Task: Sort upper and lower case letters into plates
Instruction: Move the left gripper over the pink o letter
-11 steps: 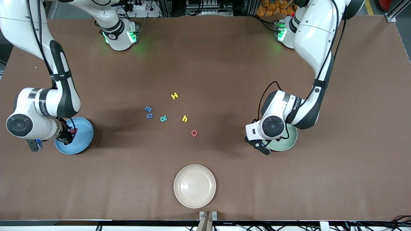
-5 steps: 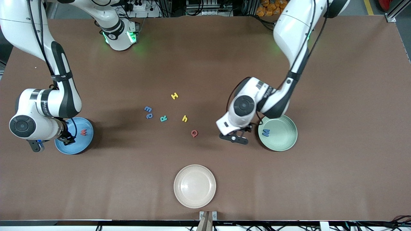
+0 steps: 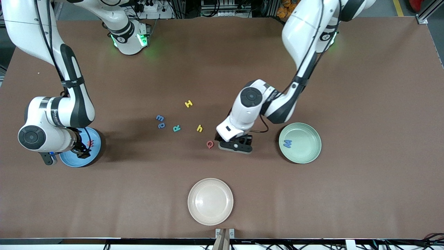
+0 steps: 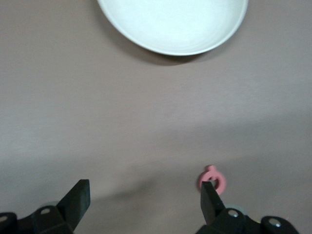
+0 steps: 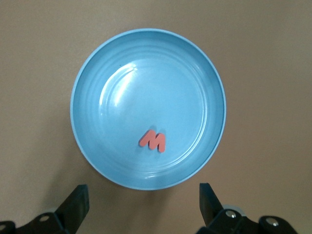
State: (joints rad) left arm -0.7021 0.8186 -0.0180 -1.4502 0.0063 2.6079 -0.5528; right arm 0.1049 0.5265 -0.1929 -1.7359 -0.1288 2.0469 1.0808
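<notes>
While blue plate holds red m, green plate blue M

Brown table bears blue plate, green plate, cream plate, loose letters.

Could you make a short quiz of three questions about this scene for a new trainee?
1. True or false: the blue plate holds a red letter.
2. Which letter lies nearest the left gripper? A) yellow H B) pink Q C) teal R
3. Fill in: the right gripper hovers over the ____ plate, jaws open.

Key: 1 true. 2 B, the pink Q. 3 blue.
</notes>
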